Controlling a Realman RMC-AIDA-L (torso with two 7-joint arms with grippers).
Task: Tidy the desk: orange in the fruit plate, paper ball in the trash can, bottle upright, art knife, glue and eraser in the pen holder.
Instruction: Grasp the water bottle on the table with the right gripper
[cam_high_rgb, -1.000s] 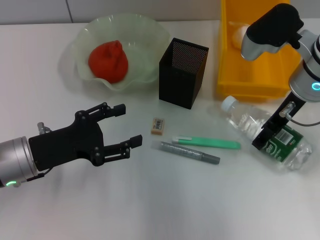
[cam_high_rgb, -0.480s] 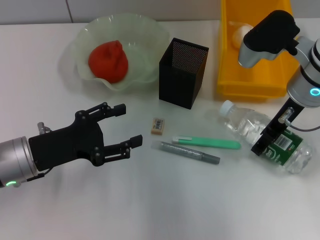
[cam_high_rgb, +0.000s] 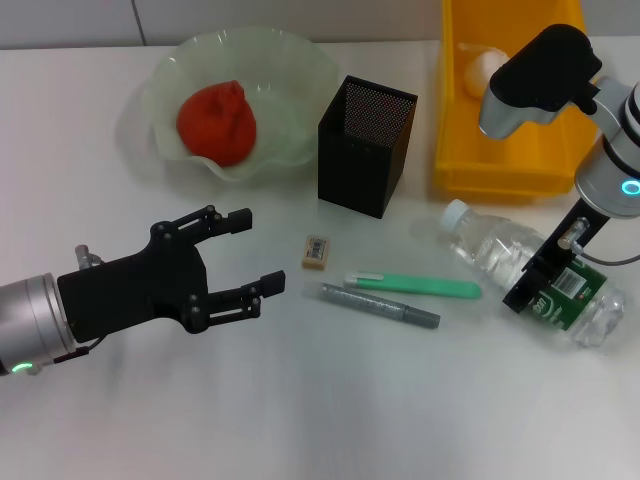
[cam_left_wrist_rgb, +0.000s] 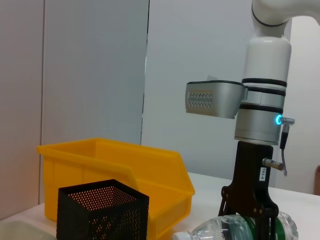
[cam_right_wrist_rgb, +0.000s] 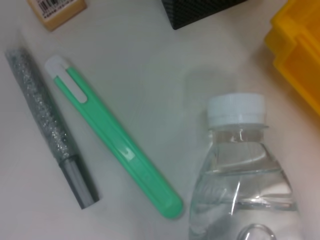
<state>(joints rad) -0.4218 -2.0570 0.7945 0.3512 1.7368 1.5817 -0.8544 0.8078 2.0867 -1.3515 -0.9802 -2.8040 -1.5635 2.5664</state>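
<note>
White tabletop fills the head view, with the bottle (cam_high_rgb: 535, 275) lying on its side at the right of the frame, its long axis running from the white cap at upper left down to the labelled body at lower right. The right gripper (cam_high_rgb: 545, 272) comes down over the labelled middle, one finger on each side; whether it actually pinches the bottle cannot be told. The left gripper (cam_high_rgb: 245, 255), at lower left, hangs spread wide and empty, well apart from the bottle. The orange (cam_high_rgb: 216, 122) sits in the fruit plate (cam_high_rgb: 290, 60) at upper left; the trash can (cam_high_rgb: 500, 170) at upper right holds a pale crumpled ball (cam_high_rgb: 480, 68). The pen holder (cam_high_rgb: 365, 145) at centre looks empty; the eraser (cam_high_rgb: 316, 251) lies just below it.
</note>
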